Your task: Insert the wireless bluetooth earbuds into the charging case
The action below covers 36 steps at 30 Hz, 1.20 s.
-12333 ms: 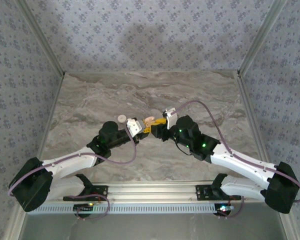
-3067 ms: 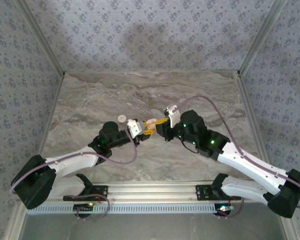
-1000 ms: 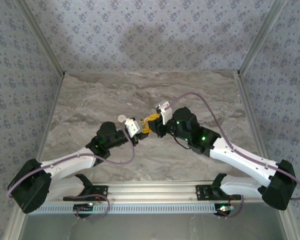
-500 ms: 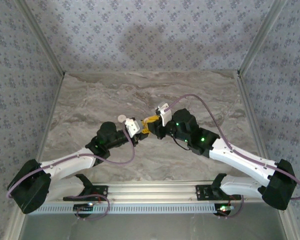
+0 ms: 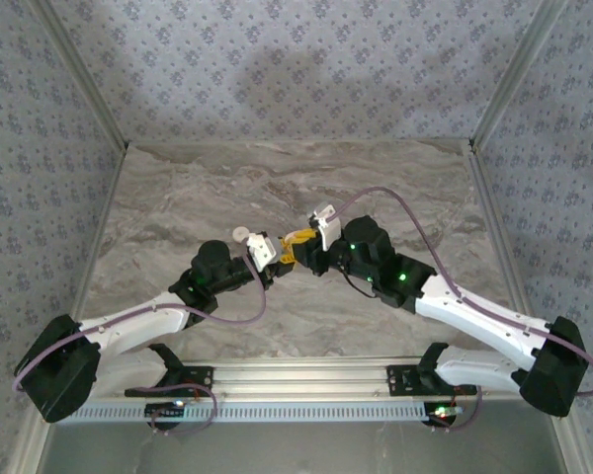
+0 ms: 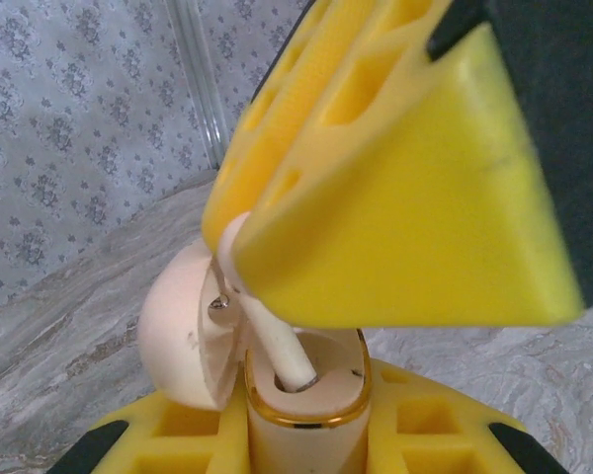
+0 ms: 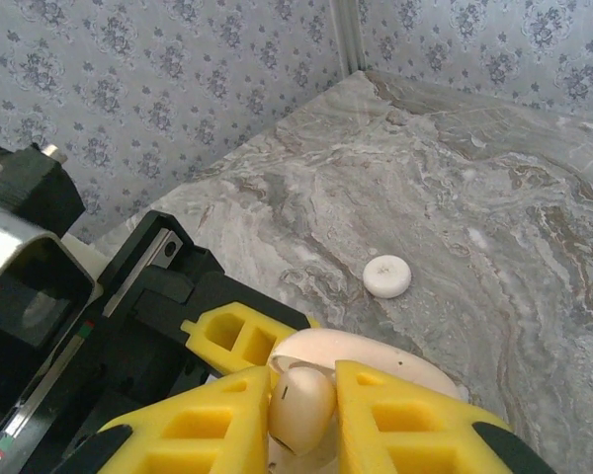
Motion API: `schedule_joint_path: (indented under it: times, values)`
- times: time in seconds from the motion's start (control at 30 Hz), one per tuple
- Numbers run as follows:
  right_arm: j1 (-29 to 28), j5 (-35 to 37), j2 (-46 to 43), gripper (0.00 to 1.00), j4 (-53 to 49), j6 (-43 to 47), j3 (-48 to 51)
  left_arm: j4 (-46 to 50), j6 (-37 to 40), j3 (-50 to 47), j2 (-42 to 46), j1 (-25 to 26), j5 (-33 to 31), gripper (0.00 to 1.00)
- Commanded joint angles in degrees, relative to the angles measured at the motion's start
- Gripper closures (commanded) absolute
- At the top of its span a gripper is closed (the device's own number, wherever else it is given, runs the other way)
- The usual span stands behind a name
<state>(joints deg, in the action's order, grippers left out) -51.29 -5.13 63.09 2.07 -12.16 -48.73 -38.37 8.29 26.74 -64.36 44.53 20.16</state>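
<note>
Currently left fingers [image 6: 474, 439] clenched on charging case [image 6: 306, 444]; right fingers [image 7: 354, 395] pinch earbud [image 7: 301, 407]; judged light, glossy, slip-prone; hold the bulb, not stem.

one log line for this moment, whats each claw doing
left claw: shut on charging case | lid: open | right claw: shut on earbud | stem: tip in case opening

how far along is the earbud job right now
Done: the charging case is gripped in the left pincer with its lid open. In hand: the right pincer pinches an earbud whose stem dips into the case's socket, not fully seated. Left: push it home and release; I cannot tell whether another earbud is already in.
</note>
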Motion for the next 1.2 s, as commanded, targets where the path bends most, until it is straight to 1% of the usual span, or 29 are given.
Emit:
schedule_joint_path:
  times: [0.0, 0.47, 0.57, 0.67, 0.73, 0.93, 1.03, 1.07, 1.17]
  values:
    - [0.03, -0.52, -0.95, 0.75, -3.16, 1.35, 1.09, -4.52, -0.37, 3.43, 2.03, 0.20, 0.62, 0.87]
    - [0.51, -1.22, 0.41, 0.72, -3.38, 1.35, -0.76, -3.30, 0.10, 3.43, 2.12, 0.24, 1.21, 0.87]
    - [1.34, -0.74, 0.20, 0.71, -4.05, -0.13, -1.08, -2.92, -0.11, 3.05, 2.22, 0.23, -1.00, 0.87]
    - [3.08, -1.85, -0.65, 0.70, -6.23, -2.75, -1.30, -0.42, 0.41, 2.90, 2.13, 0.07, -4.18, 0.87]
    - [4.21, -3.11, -1.65, 0.68, -7.67, -3.98, -1.10, -0.27, 0.32, 2.13, 2.30, -0.30, -5.14, 0.87]
    - [5.84, -4.41, -2.88, 0.66, -16.84, -5.83, -1.98, 0.28, -3.26, -0.80, 4.07, -3.14, -8.01, 0.87]
    - [6.52, -3.20, -1.61, 0.65, -24.84, -8.92, -3.58, 1.54, -5.42, -2.46, 5.64, -4.83, -8.96, 0.87]
    - [6.55, -3.16, -0.79, 0.65, -27.54, -10.35, -4.22, 2.07, -5.94, -2.97, 6.48, -5.25, -9.17, 0.88]
    - [6.48, -3.89, 2.69, 0.65, -34.40, -18.55, -5.66, 4.00, -7.76, -4.68, 8.98, -6.22, -10.74, 0.87]
